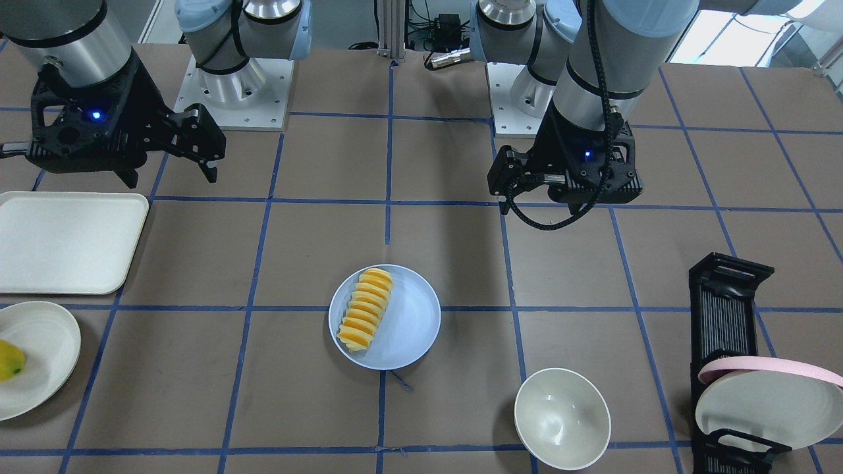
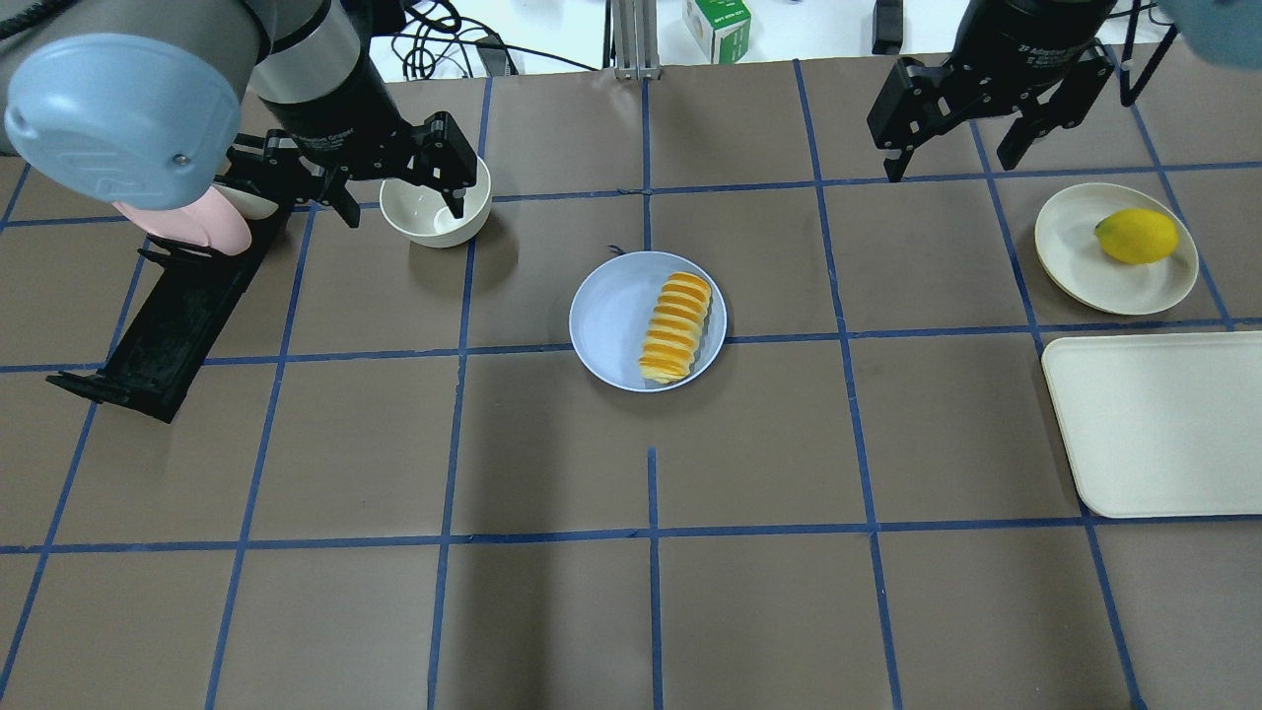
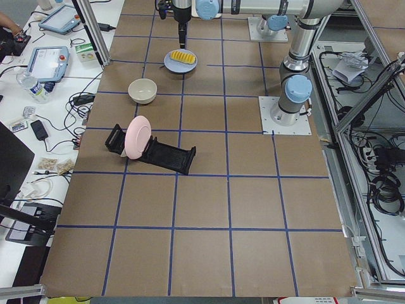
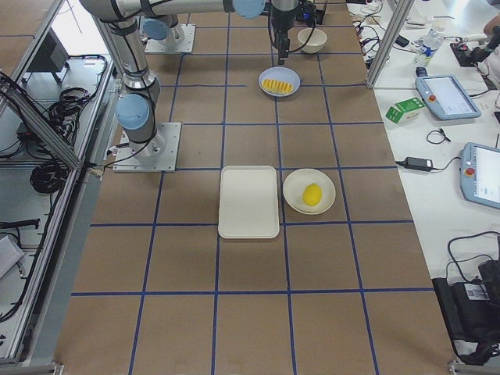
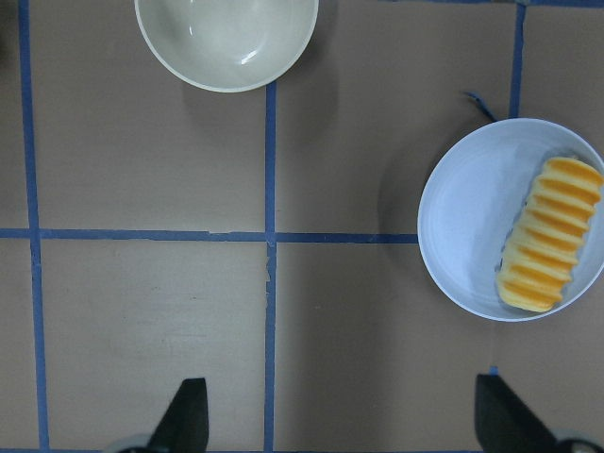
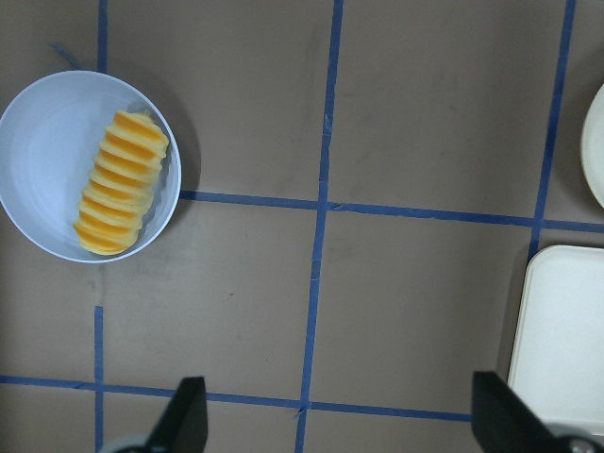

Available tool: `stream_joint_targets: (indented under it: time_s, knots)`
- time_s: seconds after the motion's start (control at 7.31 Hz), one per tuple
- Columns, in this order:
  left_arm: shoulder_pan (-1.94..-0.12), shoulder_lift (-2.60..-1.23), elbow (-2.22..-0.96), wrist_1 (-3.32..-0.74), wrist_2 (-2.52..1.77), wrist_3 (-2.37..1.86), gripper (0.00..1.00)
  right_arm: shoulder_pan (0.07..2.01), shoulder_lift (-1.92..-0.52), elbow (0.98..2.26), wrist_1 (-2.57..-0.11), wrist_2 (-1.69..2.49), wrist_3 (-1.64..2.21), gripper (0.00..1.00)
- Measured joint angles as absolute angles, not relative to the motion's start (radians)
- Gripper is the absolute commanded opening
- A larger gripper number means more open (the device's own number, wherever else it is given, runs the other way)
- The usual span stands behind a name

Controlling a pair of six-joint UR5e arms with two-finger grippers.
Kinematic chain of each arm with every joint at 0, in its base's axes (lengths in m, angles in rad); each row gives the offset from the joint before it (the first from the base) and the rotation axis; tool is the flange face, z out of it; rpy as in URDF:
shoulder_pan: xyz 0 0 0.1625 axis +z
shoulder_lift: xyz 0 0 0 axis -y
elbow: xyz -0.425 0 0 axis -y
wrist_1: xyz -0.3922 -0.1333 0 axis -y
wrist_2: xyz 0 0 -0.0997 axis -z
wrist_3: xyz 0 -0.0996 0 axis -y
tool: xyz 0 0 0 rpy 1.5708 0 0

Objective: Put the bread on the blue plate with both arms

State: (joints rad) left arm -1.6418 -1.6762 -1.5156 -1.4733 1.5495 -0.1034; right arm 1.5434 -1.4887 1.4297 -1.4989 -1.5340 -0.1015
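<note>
The bread [image 1: 365, 308] lies on the blue plate [image 1: 411, 322] at the table's middle, along the plate's side toward my right arm. It also shows in the overhead view [image 2: 676, 327] and both wrist views [image 5: 549, 247] [image 6: 120, 182]. My left gripper [image 2: 399, 205] is open and empty, raised above bare table, well apart from the plate. My right gripper [image 2: 951, 163] is open and empty, raised near the white tray. Both wrist views show spread fingertips [image 5: 184, 415] [image 6: 495, 415] with nothing between them.
A black rack [image 1: 724, 309] holds a pink-rimmed plate [image 1: 764, 395] on my left side. A white tray [image 2: 1154, 424] and a cream plate [image 2: 1070, 256] with a yellow fruit [image 2: 1136, 237] lie on my right side.
</note>
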Motion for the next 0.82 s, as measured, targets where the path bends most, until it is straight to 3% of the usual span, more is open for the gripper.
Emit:
stream_joint_targets:
  time_s: [0.82]
  knots:
    - [-1.641, -1.662, -1.519, -1.479, 1.549, -0.106, 1.0, 1.546, -1.472, 1.445, -1.559, -1.52, -0.065, 1.0]
